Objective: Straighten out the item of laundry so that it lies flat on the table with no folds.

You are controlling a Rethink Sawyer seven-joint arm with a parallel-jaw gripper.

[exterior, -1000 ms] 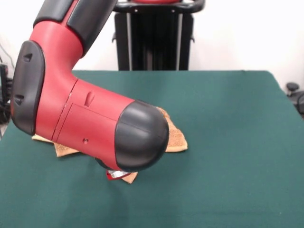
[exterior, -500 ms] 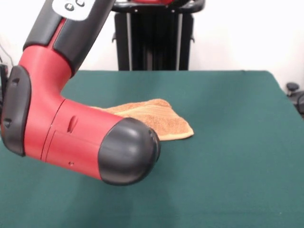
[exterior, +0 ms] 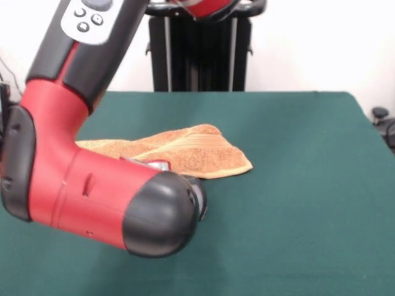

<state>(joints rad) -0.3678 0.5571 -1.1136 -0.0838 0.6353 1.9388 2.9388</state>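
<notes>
One fold remains in the towel [exterior: 185,154]; jaws hidden, can't tell; arm [exterior: 105,197] at eight o'clock could snag it.

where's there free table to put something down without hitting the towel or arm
The right part of the table, from the towel out to the right edge, is bare, and so is the far strip behind the towel. The near right is open too. The left is crowded: the arm hangs low there, over the towel's left end.
</notes>
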